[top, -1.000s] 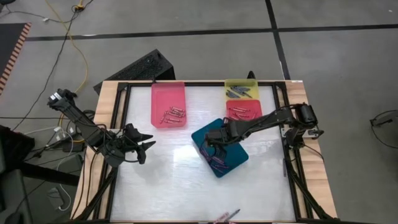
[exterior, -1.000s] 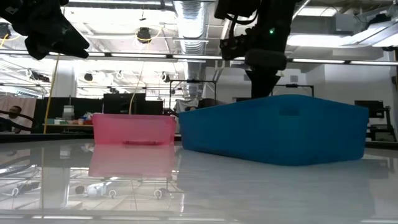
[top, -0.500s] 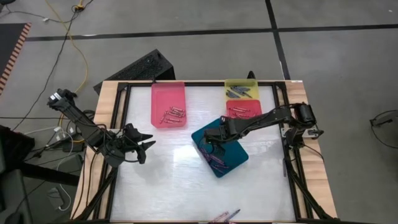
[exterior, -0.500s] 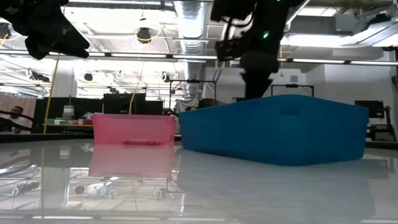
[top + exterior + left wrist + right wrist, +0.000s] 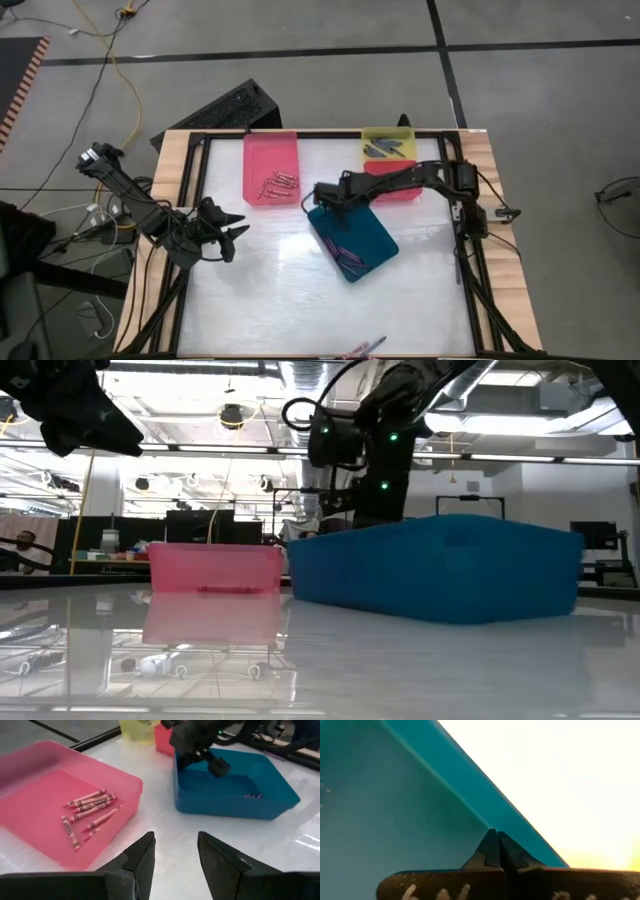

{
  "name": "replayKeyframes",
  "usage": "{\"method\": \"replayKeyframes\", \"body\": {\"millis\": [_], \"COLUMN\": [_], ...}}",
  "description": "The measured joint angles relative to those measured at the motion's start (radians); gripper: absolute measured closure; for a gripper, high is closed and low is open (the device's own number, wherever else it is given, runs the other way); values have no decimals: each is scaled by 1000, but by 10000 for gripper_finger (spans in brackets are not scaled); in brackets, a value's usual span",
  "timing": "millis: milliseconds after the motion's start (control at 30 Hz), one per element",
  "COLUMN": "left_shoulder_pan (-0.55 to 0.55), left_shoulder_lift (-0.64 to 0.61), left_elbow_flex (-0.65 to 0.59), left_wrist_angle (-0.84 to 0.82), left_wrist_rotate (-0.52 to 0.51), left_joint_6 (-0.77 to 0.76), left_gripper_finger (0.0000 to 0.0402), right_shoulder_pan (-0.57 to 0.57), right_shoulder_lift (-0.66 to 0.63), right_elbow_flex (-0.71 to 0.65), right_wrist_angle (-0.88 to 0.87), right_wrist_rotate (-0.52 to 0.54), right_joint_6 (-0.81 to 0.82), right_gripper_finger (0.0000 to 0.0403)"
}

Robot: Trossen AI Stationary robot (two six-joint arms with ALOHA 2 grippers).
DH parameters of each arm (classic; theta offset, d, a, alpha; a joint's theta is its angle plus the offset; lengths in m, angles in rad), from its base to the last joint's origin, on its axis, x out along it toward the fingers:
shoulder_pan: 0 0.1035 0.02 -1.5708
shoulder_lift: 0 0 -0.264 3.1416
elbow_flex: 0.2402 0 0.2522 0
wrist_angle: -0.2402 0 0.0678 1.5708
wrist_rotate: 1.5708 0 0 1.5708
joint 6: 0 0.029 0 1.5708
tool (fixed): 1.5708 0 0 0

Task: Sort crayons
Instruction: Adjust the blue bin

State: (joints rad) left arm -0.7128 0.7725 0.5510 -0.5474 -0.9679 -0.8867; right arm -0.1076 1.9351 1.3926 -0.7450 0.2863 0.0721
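Crayons lie sorted in trays: reddish ones (image 5: 90, 807) in the pink tray (image 5: 270, 150), purple ones (image 5: 346, 253) in the teal tray (image 5: 370, 232), grey ones (image 5: 380, 150) in the yellow tray (image 5: 388, 133). My right gripper (image 5: 320, 195) hangs shut over the teal tray's far left corner (image 5: 182, 765), pointing steeply down. Nothing shows between its fingers (image 5: 497, 832). My left gripper (image 5: 175, 836) waits open above the table's left side (image 5: 232, 232), holding nothing.
The red tray (image 5: 395, 192) lies partly under my right arm, next to the yellow tray. A few loose crayons (image 5: 362, 347) lie at the table's near edge. Bare white tabletop (image 5: 260, 290) stretches between my left gripper and the teal tray.
My right gripper has gone from above the teal tray's middle toward the table's far edge and a little left, sinking slightly, and stays shut. It now hangs over the tray's far left corner. The tray has shifted slightly the same way.
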Motion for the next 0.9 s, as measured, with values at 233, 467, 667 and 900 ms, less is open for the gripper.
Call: {"method": "replayKeyframes", "body": {"millis": [233,467,667,900], "left_shoulder_pan": [0,0,0,0], "left_shoulder_lift": [0,0,0,0], "left_elbow_flex": [0,0,0,0], "left_wrist_angle": [-19,-23,-23,-23], "left_wrist_rotate": [-15,-15,-15,-14], "left_joint_6": [3,-2,-17,-15], "left_gripper_finger": [262,262,262,262], "right_shoulder_pan": [-134,-285,-358,-271], "right_shoulder_lift": [2,1,-2,-127], "right_elbow_flex": [49,79,80,80], "right_wrist_angle": [74,153,181,187], "right_wrist_rotate": [24,47,18,11], "right_joint_6": [-73,-19,16,-28], "right_gripper_finger": [401,401,401,401]}}
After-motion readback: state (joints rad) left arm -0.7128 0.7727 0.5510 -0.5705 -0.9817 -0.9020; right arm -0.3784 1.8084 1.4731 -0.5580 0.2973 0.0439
